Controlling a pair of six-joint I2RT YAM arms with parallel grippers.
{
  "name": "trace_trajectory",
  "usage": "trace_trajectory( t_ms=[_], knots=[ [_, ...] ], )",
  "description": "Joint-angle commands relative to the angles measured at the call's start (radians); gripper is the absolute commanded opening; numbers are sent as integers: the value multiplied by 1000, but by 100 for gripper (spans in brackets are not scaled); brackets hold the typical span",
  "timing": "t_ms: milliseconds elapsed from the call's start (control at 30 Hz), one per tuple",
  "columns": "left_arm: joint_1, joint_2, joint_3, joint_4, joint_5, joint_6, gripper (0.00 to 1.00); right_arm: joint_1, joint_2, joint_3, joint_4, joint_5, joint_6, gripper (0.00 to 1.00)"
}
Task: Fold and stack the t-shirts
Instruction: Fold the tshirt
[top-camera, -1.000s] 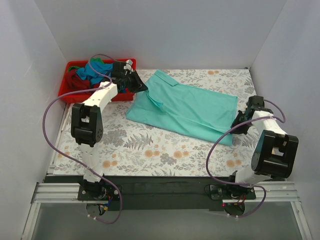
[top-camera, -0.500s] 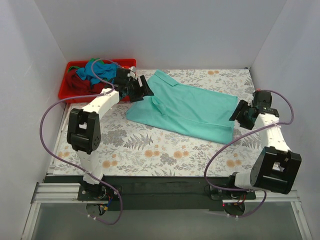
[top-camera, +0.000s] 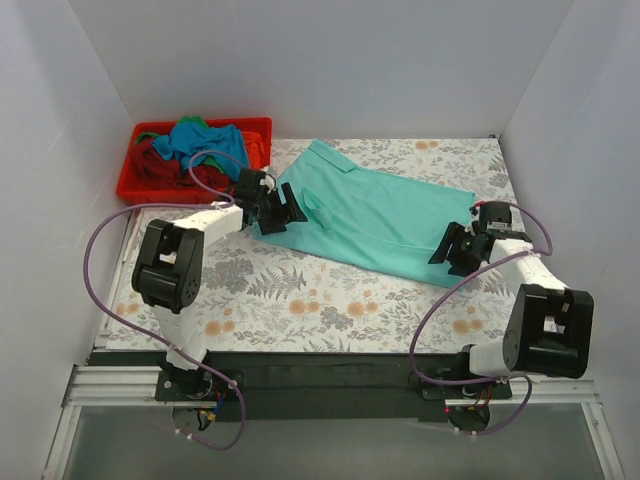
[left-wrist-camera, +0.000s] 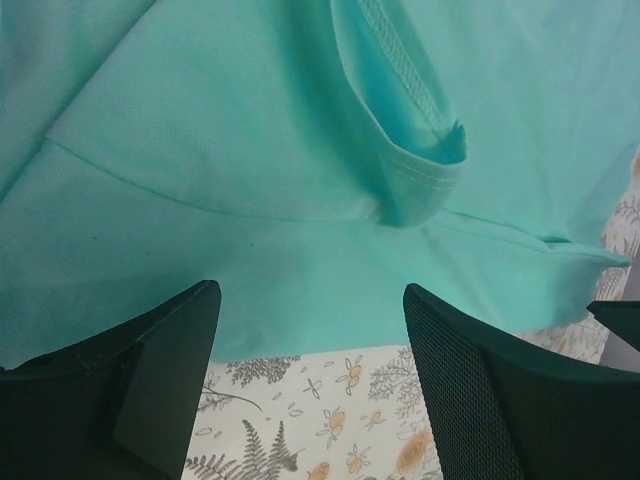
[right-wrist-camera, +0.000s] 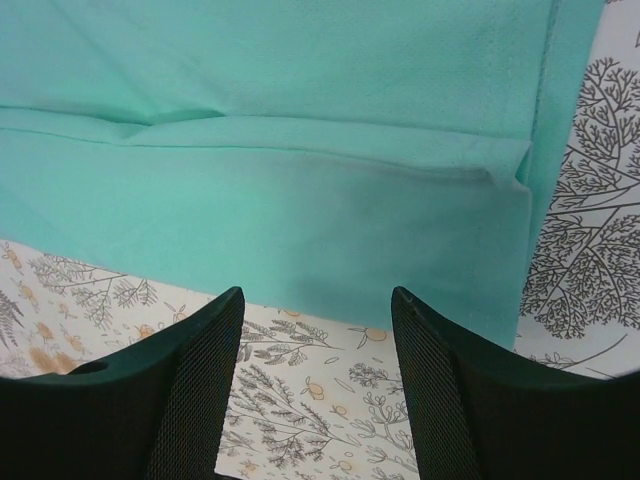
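Observation:
A mint-teal t-shirt (top-camera: 375, 215) lies folded lengthwise and slanted across the floral table, collar at the far left. My left gripper (top-camera: 284, 214) is open at the shirt's near left edge. In the left wrist view the left gripper (left-wrist-camera: 310, 298) holds nothing, with the shirt (left-wrist-camera: 230, 170) and its folded sleeve (left-wrist-camera: 410, 140) just ahead. My right gripper (top-camera: 447, 248) is open at the shirt's near right corner. In the right wrist view the right gripper (right-wrist-camera: 317, 297) is empty and straddles the hem of the shirt (right-wrist-camera: 300, 190). More t-shirts, blue (top-camera: 205, 138) and dark red (top-camera: 155, 165), are heaped in the bin.
A red plastic bin (top-camera: 130, 186) stands at the far left corner of the table. The floral tablecloth (top-camera: 300, 300) lies bare between the shirt and the arm bases. White walls close in the left, far and right sides.
Both grippers have opened. The left one moved from the shirt's far left edge toward me. The right one swung out, then came left to the near right corner.

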Motion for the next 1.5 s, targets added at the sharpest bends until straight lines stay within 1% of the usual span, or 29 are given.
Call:
trace_trajectory(
  t_ms=[0, 200, 367, 533, 667, 867, 967, 1033, 1133, 1200, 1267, 1300, 1333, 1367, 1400, 1467],
  knots=[
    [-11, 3, -49, 72, -47, -7, 73, 3, 43, -18, 48, -23, 11, 67],
    [-48, -2, -112, 96, -116, 5, 73, -16, 102, -39, 45, 9, 20, 67],
    [-76, -28, -172, 103, -187, 3, 73, -71, 131, -61, 43, 0, 31, 67],
    [-133, -95, -252, 112, -234, -24, 73, -140, 102, -93, 36, 0, 27, 67],
    [-174, -166, -357, 112, -274, -84, 73, -183, 59, -113, 22, 20, 20, 68],
    [-228, -333, -500, 121, -297, -141, 73, -229, -3, -142, 5, 0, 33, 68],
    [-245, -425, -578, 118, -285, -167, 73, -241, -47, -160, -4, -21, 39, 68],
    [-257, -518, -617, 113, -273, -178, 73, -243, -93, -159, -21, -24, 37, 68],
    [-272, -644, -605, 49, -286, -176, 74, -234, -186, -133, -58, -15, 20, 66],
    [-274, -722, -580, -12, -300, -170, 74, -188, -255, -87, -82, 20, 25, 65],
    [-272, -761, -550, -40, -317, -168, 76, -130, -286, -47, -110, 38, 57, 65],
    [-272, -784, -543, -54, -320, -168, 77, -46, -299, -6, -118, 66, 71, 65],
    [-272, -789, -540, -54, -320, -171, 78, 8, -297, 14, -121, 83, 89, 65],
    [-272, -787, -537, -51, -351, -176, 79, 63, -291, 33, -119, 101, 133, 65],
    [-271, -767, -539, -42, -355, -176, 79, 184, -267, 56, -118, 127, 154, 65],
    [-271, -732, -537, -28, -351, -181, 79, 289, -225, 117, -92, 134, 203, 65]
  ],
)
